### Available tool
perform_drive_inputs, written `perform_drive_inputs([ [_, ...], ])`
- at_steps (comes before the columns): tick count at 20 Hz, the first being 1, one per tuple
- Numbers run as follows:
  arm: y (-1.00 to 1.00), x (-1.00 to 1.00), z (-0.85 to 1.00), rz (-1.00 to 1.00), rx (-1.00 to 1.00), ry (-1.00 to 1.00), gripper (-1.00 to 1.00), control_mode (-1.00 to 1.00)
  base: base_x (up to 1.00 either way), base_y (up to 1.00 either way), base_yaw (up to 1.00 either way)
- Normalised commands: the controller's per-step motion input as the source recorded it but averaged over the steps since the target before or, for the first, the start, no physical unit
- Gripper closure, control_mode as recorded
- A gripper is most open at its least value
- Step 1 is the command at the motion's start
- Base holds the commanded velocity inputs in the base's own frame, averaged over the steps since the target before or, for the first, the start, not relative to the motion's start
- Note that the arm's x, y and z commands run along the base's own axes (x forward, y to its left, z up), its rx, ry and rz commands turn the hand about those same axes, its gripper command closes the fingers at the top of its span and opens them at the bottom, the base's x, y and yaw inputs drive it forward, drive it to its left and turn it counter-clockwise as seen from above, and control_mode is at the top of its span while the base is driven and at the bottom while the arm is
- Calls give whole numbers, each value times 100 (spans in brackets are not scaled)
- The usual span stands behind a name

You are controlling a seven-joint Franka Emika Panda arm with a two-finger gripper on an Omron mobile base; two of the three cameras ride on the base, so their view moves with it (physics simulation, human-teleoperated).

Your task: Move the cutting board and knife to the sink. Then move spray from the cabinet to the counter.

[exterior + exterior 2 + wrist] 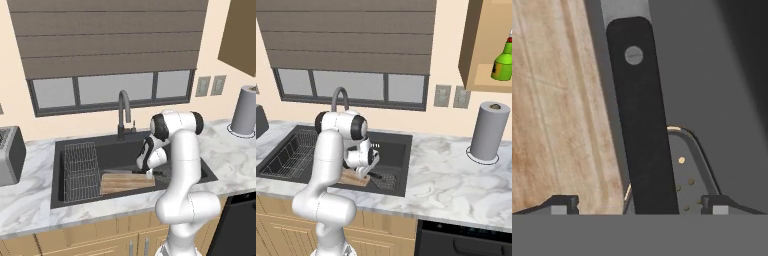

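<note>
Nearest the hand camera, the gripper (639, 202) stood wide, its tips well apart either side of the knife (641, 125) and holding nothing. The knife's black riveted handle looked stiff and light, best taken across its middle; its thin grey blade ran on beside the cutting board (126, 182). Both lay in the black sink (59, 170). Farther off, the green spray (502, 62) stood in the cabinet (472, 45) niche.

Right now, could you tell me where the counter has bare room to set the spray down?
The widest free patch of counter lies between the sink and the paper towel roll. The strip left of the sink, toward the toaster, is narrower. The sink is crowded: cutting board, knife, open tool.
</note>
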Motion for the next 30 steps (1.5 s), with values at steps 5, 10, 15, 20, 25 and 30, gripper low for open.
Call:
perform_drive_inputs([
  [5,-15,0,60,0,0,0,-100,-100,0,0,0],
  [10,-31,0,95,-3,7,0,-100,-100,0,0,0],
  [15,-38,-4,61,-8,14,0,-100,-100,0,0,0],
  [20,-27,-22,71,-11,14,0,-100,-100,0,0,0],
  [25,-7,-14,90,-9,7,0,-100,-100,0,0,0],
  [30,0,-5,75,-4,1,0,-100,-100,0,0,0],
])
